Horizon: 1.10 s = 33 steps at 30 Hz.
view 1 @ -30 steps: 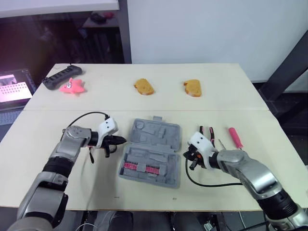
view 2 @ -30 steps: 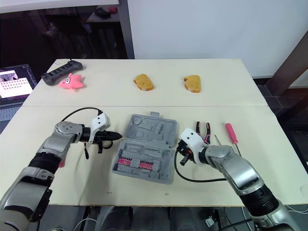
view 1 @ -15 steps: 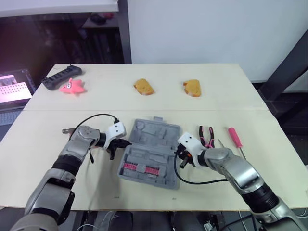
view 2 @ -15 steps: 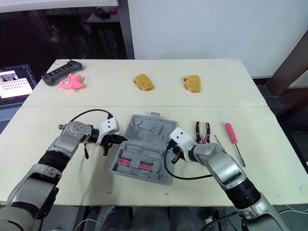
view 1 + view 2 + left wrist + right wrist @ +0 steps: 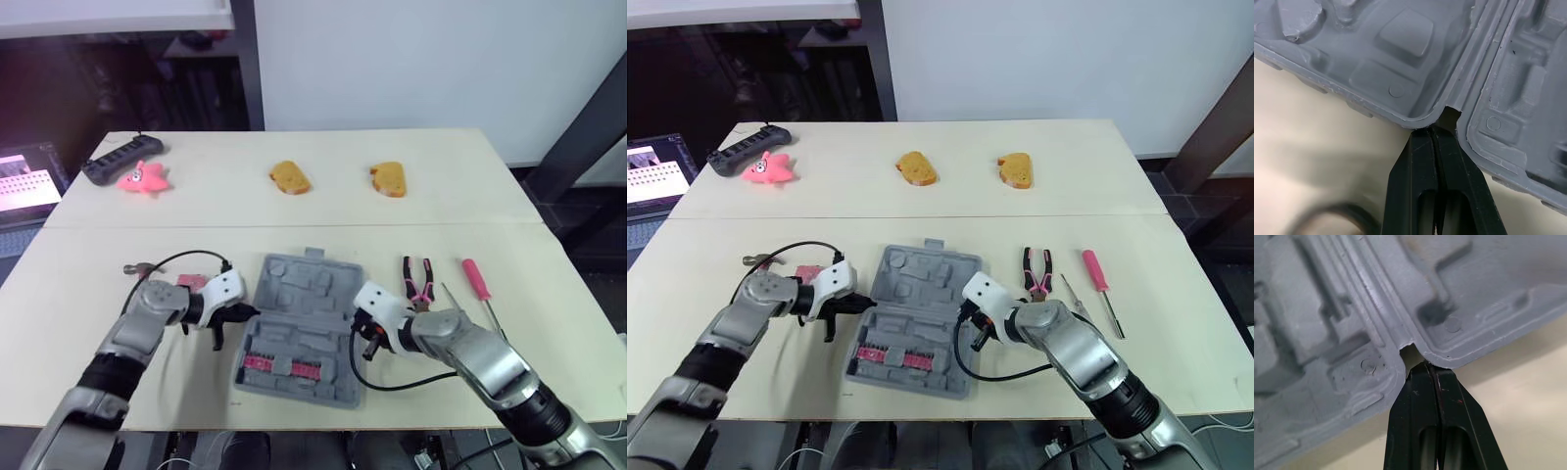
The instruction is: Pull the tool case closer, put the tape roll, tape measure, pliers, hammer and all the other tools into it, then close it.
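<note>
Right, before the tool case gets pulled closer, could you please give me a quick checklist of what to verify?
1. Left gripper shut, tips at the tool case hinge notch: ok.
2. Right gripper shut, tips at the opposite hinge notch: ok.
3. Case lies open and flat on the table: ok.
4. Pliers and pink screwdriver lie apart from the case: ok.
5. Pink bit strip firmly seated in the case's near half: cannot tell.
</note>
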Available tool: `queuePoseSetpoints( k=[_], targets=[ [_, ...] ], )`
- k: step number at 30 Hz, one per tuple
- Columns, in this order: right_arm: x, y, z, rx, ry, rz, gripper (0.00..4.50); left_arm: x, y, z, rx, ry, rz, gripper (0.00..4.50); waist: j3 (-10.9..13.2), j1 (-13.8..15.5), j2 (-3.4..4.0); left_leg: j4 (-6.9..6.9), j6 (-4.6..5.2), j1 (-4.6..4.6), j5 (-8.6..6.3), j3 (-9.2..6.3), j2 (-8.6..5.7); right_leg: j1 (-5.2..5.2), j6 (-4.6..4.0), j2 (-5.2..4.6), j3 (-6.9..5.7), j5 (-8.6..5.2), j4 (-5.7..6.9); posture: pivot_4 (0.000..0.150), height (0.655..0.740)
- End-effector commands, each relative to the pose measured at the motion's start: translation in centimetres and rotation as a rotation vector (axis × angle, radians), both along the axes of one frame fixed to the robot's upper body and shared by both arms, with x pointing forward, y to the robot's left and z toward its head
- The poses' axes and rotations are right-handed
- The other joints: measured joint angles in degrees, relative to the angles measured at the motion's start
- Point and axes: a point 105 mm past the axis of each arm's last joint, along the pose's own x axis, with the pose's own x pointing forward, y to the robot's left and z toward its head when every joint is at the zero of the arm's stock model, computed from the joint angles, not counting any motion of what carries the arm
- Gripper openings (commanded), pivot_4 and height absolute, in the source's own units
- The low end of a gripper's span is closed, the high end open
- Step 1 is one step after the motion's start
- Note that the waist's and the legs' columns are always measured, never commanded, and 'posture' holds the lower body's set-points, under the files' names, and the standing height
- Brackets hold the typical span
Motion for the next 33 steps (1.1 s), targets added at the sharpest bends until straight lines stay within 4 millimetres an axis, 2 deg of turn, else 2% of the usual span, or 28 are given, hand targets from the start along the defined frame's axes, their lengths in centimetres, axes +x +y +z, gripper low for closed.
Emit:
queuePoseSetpoints(
  k=[1,8,14,23,28,33],
  targets=[
    [-2.8,2.5,-0.1,0.064,0.062,0.123,0.03,-3.6,0.9,-1.4,0.015,0.112,-0.001,0.00,0.00,-0.40,0.00,-0.01,0.01,0.01,0.00,0.00,0.00,0.00,0.00,0.00,0.00,0.00,0.00,0.150,0.7400],
    [-4.2,2.7,-0.3,0.068,0.086,0.117,0.03,-6.6,2.4,-1.3,0.016,0.160,0.085,0.00,0.00,-0.16,-0.01,0.01,0.04,-0.01,-0.03,0.00,0.01,0.01,-0.04,-0.01,0.00,-0.03,-0.04,0.150,0.7400],
    [-4.9,2.6,-0.4,0.067,0.104,0.113,0.03,-7.1,2.6,-1.2,0.003,0.170,0.139,0.00,0.00,-0.24,-0.02,0.00,0.04,-0.01,-0.03,0.00,0.01,-0.01,-0.13,-0.01,0.00,-0.09,-0.06,0.150,0.7400],
    [-3.7,2.1,-0.6,0.048,0.072,0.078,0.03,-8.3,2.5,-1.4,0.000,0.192,0.155,0.00,0.00,-0.24,-0.02,0.00,0.04,-0.01,-0.03,0.00,0.01,-0.02,-0.17,-0.01,0.01,-0.11,-0.07,0.150,0.7400],
    [-3.5,2.4,-0.5,0.051,0.069,0.084,0.03,-8.1,3.2,-1.5,0.016,0.184,0.176,0.00,0.00,-0.23,-0.02,0.00,0.04,-0.02,-0.03,0.00,0.01,-0.02,-0.20,-0.01,0.01,-0.12,-0.07,0.150,0.7400],
    [-3.5,2.3,-0.7,0.047,0.074,0.081,0.03,-8.0,3.0,-1.5,0.009,0.179,0.182,0.00,0.00,-0.23,-0.02,0.00,0.04,-0.02,-0.03,0.00,0.01,-0.04,-0.20,-0.01,0.01,-0.12,-0.07,0.150,0.7400]
  ],
)
